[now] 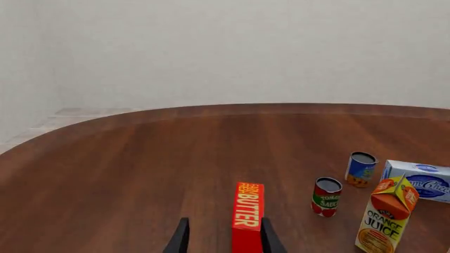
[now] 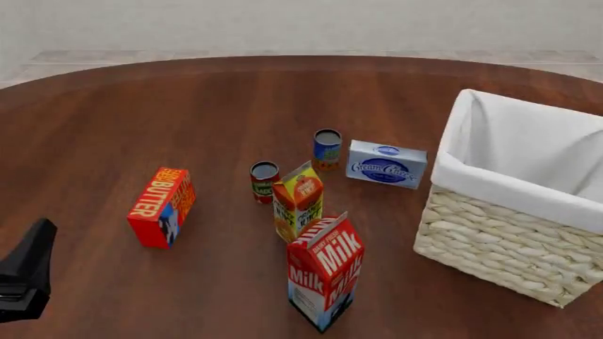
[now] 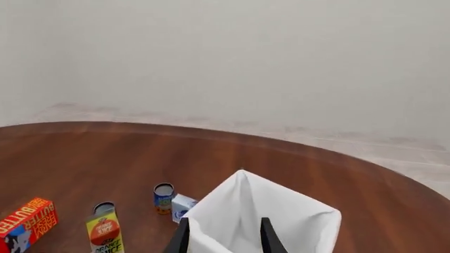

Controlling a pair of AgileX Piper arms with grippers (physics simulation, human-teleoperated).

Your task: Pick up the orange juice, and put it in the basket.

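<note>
The orange juice [image 2: 298, 200] is an orange and yellow gable-top carton. It stands upright mid-table, to the left of the basket [image 2: 490, 236] and apart from it. The basket is woven cream wicker with a white liner, at the right. The juice also shows in the left wrist view [image 1: 387, 217] and the right wrist view [image 3: 104, 233]. My left gripper [image 1: 225, 241] is open and empty, well short of the juice. Its arm shows at the front left [image 2: 27, 272]. My right gripper [image 3: 223, 240] is open and empty, in front of the basket.
A milk carton [image 2: 325, 272] stands just in front of the juice. A tomato sauce can [image 2: 265, 181] and a blue can [image 2: 327, 148] stand behind it. A cream cheese box [image 2: 386, 164] lies near the basket. A butter box [image 2: 162, 206] lies to the left.
</note>
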